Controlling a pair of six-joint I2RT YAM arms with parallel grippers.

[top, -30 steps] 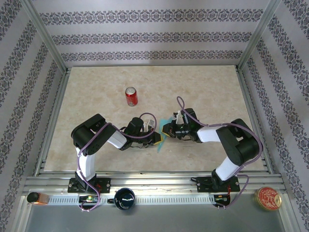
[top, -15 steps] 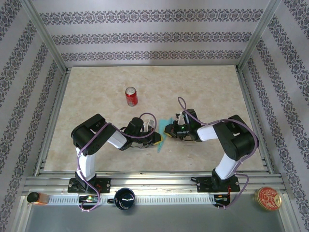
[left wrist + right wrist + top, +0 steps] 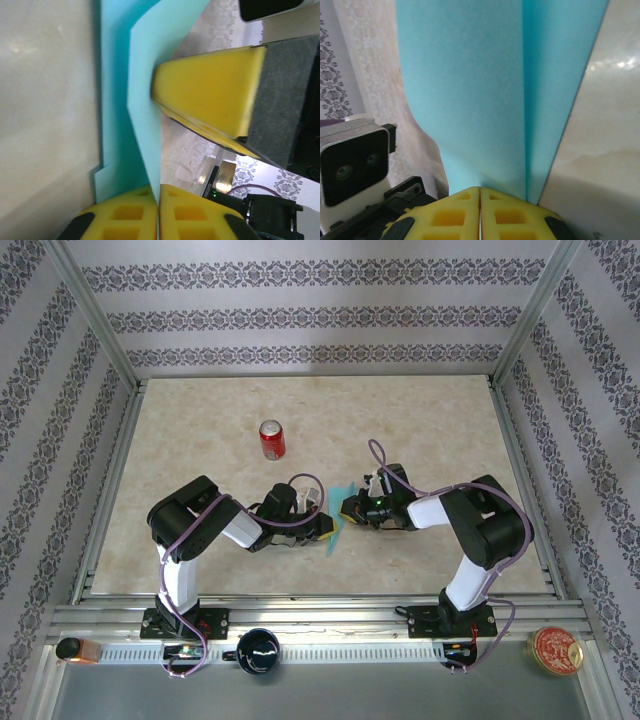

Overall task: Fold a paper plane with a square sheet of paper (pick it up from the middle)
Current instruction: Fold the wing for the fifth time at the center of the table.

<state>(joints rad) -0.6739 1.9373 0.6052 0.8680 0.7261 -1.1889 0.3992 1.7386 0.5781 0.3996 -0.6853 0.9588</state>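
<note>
The turquoise-blue sheet of paper [image 3: 336,532] is folded lengthwise and held on edge between both grippers, low over the table. In the left wrist view one flap of the paper [image 3: 120,75] stands upright, and my left gripper [image 3: 159,197] is shut on its lower edge. My right gripper [image 3: 156,91] meets that flap from the other side with its yellow pads together. In the right wrist view the paper [image 3: 470,75] rises straight from my right gripper [image 3: 480,192], which is shut on it, with a crease running up the sheet. From above, the left gripper [image 3: 326,526] and right gripper [image 3: 346,508] nearly touch.
A red soda can [image 3: 271,439] stands upright behind the left arm. A black cup [image 3: 258,650] and a round orange tin [image 3: 556,650] sit on the near ledge, outside the table. Metal frame posts and patterned walls enclose the marble-look table [image 3: 430,430].
The right arm's elbow has drawn a little to the left and its gripper has edged away from the left gripper. The left arm and the can have stayed put.
</note>
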